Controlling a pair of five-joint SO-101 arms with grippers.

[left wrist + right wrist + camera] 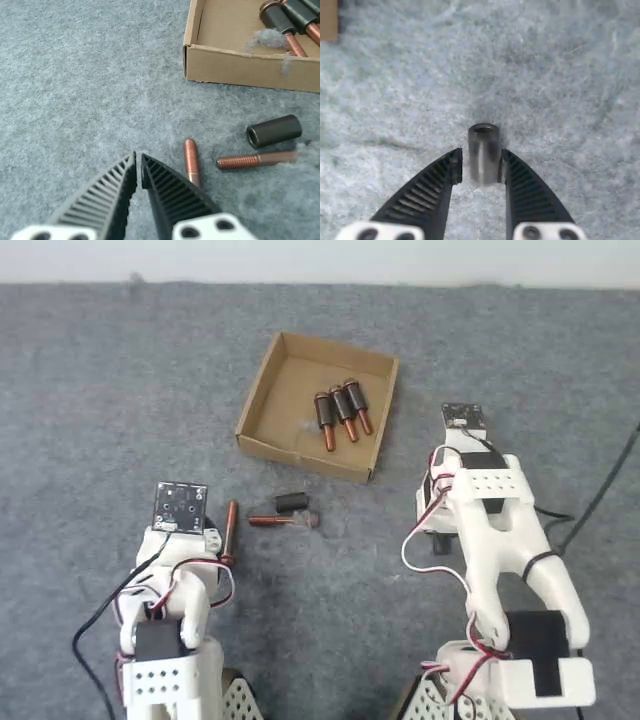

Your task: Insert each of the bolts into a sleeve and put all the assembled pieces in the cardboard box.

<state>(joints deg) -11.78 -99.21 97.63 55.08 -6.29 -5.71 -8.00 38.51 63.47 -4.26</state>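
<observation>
The left gripper (138, 158) is seen drawn together over the grey carpet (75, 75), its ribbed fingers nearly meeting with nothing between them. A copper bolt (191, 162) is found just beside one finger, lying on the carpet. The right gripper (481, 155) is held parted around a dark sleeve (484, 145): one finger is set close against it, while a narrow gap is left at the other. The sleeve is not actually pinched. Farther out, a second bolt (250, 160) is laid crosswise, with a second sleeve (274, 131) just beyond it, apart from it. Farthest off, the cardboard box (262, 390) is placed, and three assembled pieces (342, 412) are laid side by side inside it.
</observation>
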